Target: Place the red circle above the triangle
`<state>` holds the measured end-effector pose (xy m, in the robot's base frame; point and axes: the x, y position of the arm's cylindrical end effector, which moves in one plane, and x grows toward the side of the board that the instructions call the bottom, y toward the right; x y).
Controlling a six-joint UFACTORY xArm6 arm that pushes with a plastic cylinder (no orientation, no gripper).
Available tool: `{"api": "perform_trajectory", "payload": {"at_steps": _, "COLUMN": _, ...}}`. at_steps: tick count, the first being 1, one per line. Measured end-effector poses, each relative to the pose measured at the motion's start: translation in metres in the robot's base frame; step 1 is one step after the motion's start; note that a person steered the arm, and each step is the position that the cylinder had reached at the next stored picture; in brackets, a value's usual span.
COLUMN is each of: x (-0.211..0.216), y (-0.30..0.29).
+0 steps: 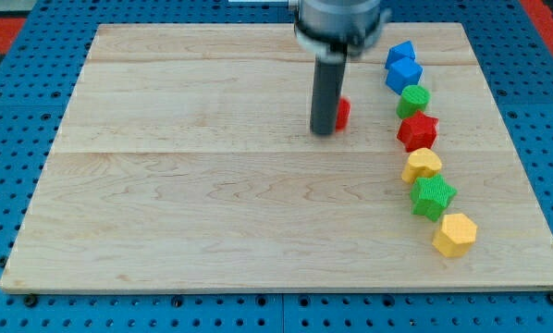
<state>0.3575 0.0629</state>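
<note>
Near the board's top middle, my tip [324, 132] rests against the left side of the red circle [342, 113], which it mostly hides; there are no fingers, only the rod. Well to the view's right runs a column: two blue blocks [402, 65], green block [413, 99], red star [417, 131], yellow heart [423, 164], green star [433, 196], yellow hexagon [455, 234]. I judge the push underway; next calls for steering rightward, though which block is the triangle I cannot tell
</note>
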Motion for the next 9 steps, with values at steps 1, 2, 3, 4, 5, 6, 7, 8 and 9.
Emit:
{"api": "perform_trajectory", "payload": {"at_steps": 1, "x": -0.067, "y": -0.001}}
{"api": "perform_trajectory", "payload": {"at_steps": 2, "x": -0.015, "y": -0.050}}
{"api": "perform_trajectory", "payload": {"at_steps": 3, "x": -0.028, "y": -0.017}}
{"api": "perform_trajectory", "payload": {"at_steps": 4, "x": -0.077, "y": 0.031}}
{"api": "perform_trajectory", "payload": {"at_steps": 5, "x": -0.080, "y": 0.035}}
{"api": "perform_trajectory", "payload": {"at_steps": 6, "x": -0.048, "y": 0.034}}
{"api": "perform_trajectory", "payload": {"at_steps": 7, "x": -0.052, "y": 0.057}}
{"api": "perform_trajectory", "payload": {"at_steps": 8, "x": -0.073, "y": 0.065}}
{"api": "perform_trajectory", "payload": {"at_steps": 9, "x": -0.090, "y": 0.069}}
